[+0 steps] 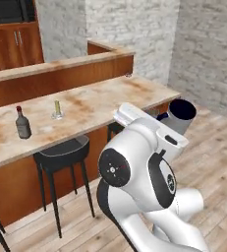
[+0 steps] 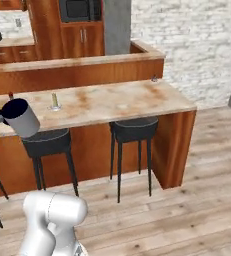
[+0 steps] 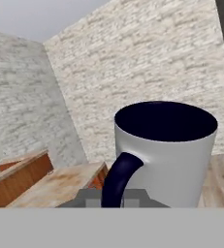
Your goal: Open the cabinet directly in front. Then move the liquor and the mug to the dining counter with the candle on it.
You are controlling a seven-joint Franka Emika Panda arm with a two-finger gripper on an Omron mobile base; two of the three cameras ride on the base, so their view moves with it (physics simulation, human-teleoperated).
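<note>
The end effector [image 3: 112, 201] is clenched on the white mug's [image 3: 174, 150] navy handle, holding it tilted in the air. The liquor [image 1: 22, 123] and candle [image 1: 57, 110] stand near each other on the bench [image 1: 110, 101].

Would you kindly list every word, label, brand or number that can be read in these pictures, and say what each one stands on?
No text can be read anywhere.
Bottle on the dining counter: its pale label is too small and blurred to read.
Mug held in the gripper: plain white outside, dark inside, no print.
Candle: no marking.
Red dot on the robot's joint cap: a mark, not a letter or number.
</note>
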